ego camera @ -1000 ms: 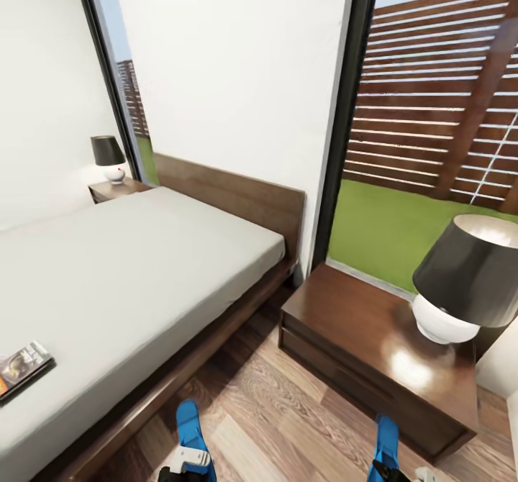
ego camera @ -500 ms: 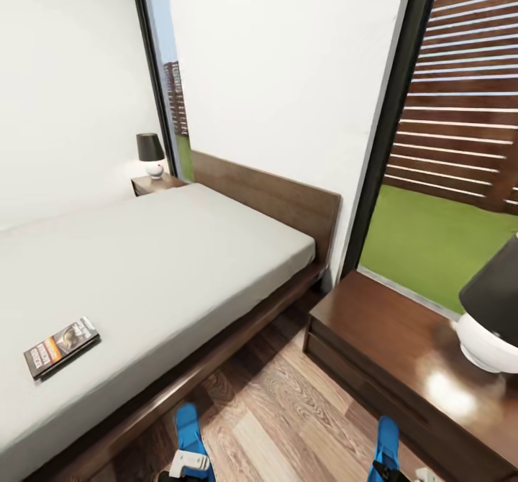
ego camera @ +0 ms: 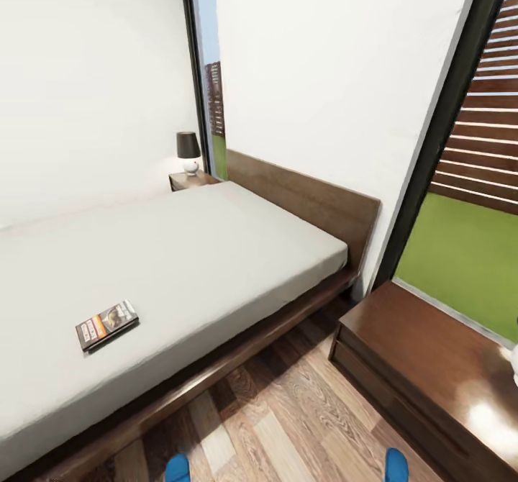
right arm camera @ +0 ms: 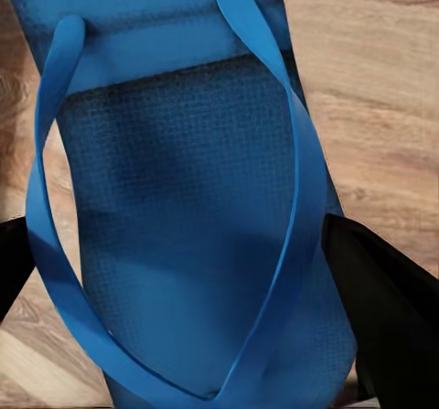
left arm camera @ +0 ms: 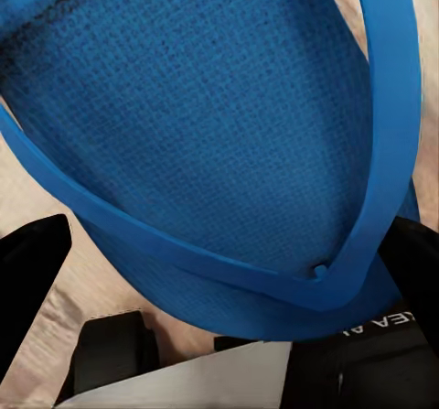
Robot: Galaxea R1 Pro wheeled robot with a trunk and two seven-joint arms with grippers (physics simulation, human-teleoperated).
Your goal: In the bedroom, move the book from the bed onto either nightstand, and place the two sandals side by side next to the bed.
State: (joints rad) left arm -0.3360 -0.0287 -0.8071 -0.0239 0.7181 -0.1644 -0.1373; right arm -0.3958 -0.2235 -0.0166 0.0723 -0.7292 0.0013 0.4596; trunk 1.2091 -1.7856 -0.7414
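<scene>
Beside the bed (ego camera: 180, 259), with the nightstand (ego camera: 424, 367) at four o'clock and the book (ego camera: 106, 324) on the mattress at nine o'clock, I judge my main risk is knocking the frame or dropping a sandal on the plank floor (ego camera: 288, 424) while carrying both. The left sandal (left arm camera: 210, 125) sits clamped in the left jaws. The right sandal (right arm camera: 183, 217) lies between the right jaws' dark fingers (right arm camera: 389, 308), apparently gripped too.

Bright, even daylight from tall windows (ego camera: 460, 144); glossy glare on nightstand (ego camera: 432, 367) top; wide-angle bending at edges; wrist views softly shaded.
</scene>
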